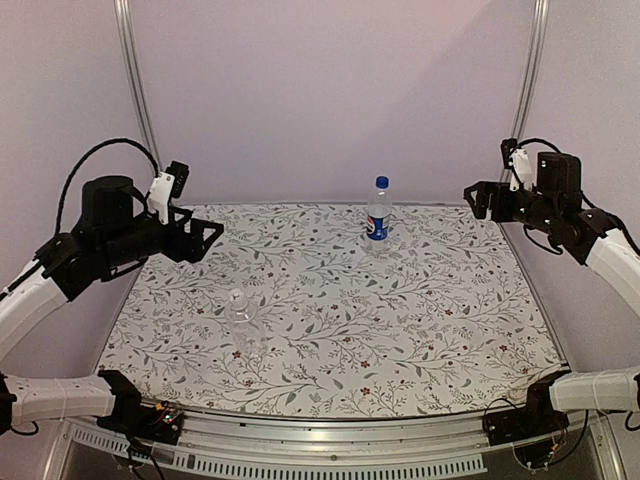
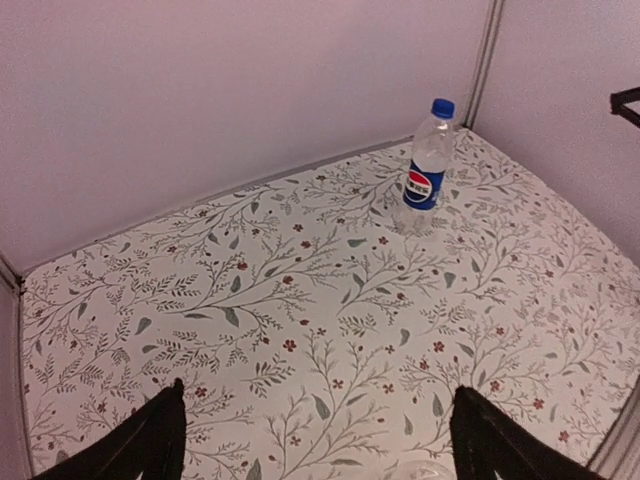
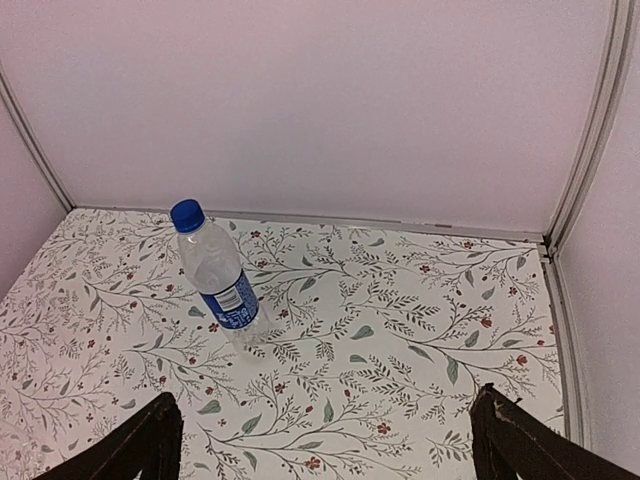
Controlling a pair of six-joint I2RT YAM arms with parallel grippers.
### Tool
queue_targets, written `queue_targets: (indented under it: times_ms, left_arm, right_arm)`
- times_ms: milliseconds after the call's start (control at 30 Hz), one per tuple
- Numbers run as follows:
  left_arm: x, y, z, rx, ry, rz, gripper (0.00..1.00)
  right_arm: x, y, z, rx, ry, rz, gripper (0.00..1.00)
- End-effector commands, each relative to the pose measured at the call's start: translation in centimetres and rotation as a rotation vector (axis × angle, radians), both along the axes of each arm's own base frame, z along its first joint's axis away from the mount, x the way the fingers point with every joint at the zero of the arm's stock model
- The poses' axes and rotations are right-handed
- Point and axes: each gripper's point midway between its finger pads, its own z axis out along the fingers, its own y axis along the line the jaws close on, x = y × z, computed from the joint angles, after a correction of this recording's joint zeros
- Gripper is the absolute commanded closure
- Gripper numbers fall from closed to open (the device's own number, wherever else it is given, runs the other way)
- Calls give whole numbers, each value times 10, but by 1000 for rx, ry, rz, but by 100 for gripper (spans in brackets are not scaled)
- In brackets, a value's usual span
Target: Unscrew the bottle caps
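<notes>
Both bottles upright, long axes vertical, caps pointing straight up.

Pepsi bottle (image 1: 378, 212): stands close to the far edge of the worktop (image 1: 420, 320), a little right of its middle. Clear ribbed plastic, cylindrical, tapering to a narrow neck. A blue label band wraps the lower body, with the round logo facing my left wrist camera. Blue cap (image 1: 381, 183) is seated on the neck: a small round plastic screw cap, bright and opaque. In the right wrist view the bottle appears to lean, top towards the far left corner; the top view shows it standing square.

Plain bottle (image 1: 240, 318): stands in the left half of the worktop, nearer the near edge than the far one and well apart from the Pepsi bottle. Clear and unlabelled, so the floral print shows through the body. Pale cap (image 1: 237, 295) is on top, barely separable from the neck. I cannot tell its colour.

Left gripper (image 2: 320, 445): held high over the left half of the worktop, roughly above the plain bottle. Its black fingers (image 2: 150, 440) sit at the two lower corners of the wrist view, spread wide, with nothing between them.

Right gripper (image 3: 325, 440): held high by the right edge well short of the far right corner. Jaws likewise spread wide, holding nothing, with bare cloth showing between the dark fingers (image 3: 520, 445).

Worktop surface: matt white cloth printed with grey-green leafy sprigs and small red flowers. Pale smooth walls (image 1: 300, 90) enclose it, with aluminium posts (image 1: 135, 80) at the far corners.
</notes>
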Motion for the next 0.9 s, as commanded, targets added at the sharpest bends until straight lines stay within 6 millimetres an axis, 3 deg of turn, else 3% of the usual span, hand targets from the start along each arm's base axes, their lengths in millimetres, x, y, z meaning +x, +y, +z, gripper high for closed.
queue_targets:
  times_ms: [0, 167, 400, 600, 867]
  left_arm:
    - [-39, -28, -40, 95, 221, -125, 13]
    - [-75, -58, -80, 174, 392, -225, 18]
    - [-82, -70, -129, 267, 590, -224, 28]
    - [-81, -73, -140, 293, 626, -227, 40]
    - [-76, -71, -131, 290, 593, -207, 53]
  right_arm:
    - [-2, 0, -2, -16, 26, 1, 1]
    - [3, 11, -23, 0, 96, 44, 1]
    - [2, 18, -24, 37, 95, 74, 1]
    - [-1, 18, -31, 35, 112, 78, 1]
    - [-2, 20, -40, 41, 127, 90, 1]
